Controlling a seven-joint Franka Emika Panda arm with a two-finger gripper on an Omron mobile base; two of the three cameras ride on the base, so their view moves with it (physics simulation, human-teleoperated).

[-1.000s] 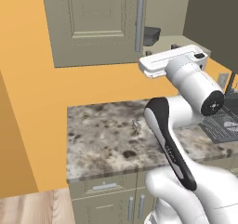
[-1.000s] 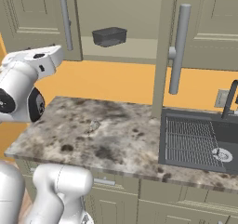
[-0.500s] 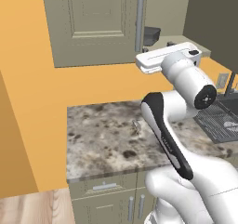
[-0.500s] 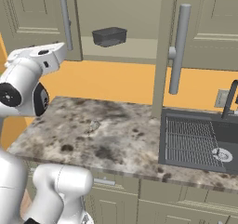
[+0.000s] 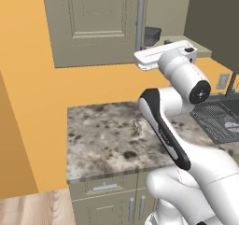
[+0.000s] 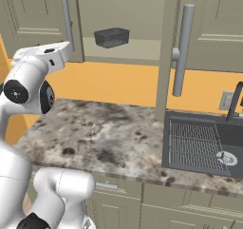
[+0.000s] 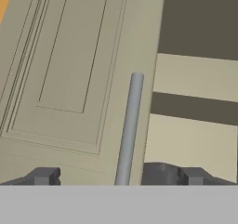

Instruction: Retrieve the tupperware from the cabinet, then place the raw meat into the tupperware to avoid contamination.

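The cabinet (image 6: 33, 19) hangs over the counter, its left door shut and its right door (image 6: 167, 52) swung open. The tupperware (image 6: 112, 37), a dark low tub, sits on the bottom shelf, also seen past the left door's edge (image 5: 152, 34). My white hand (image 5: 162, 56) is raised in front of the left door's bar handle (image 5: 140, 21). In the hand view my gripper (image 7: 120, 176) is open and empty, its tips either side of that handle (image 7: 129, 125), the tupperware (image 7: 158, 173) by the right tip. A small pale lump (image 6: 96, 127) lies on the counter; I cannot tell whether it is the raw meat.
A speckled stone counter (image 6: 118, 142) runs below the cabinet, with a dark sink (image 6: 199, 145) and black tap (image 6: 236, 100) at its right. The open door's long handle (image 6: 182, 50) juts out over the counter. Low cabinets (image 5: 105, 191) sit under the counter.
My hand has moved a little up and towards the cabinet's left door. The jaws stayed open. The tupperware has not moved.
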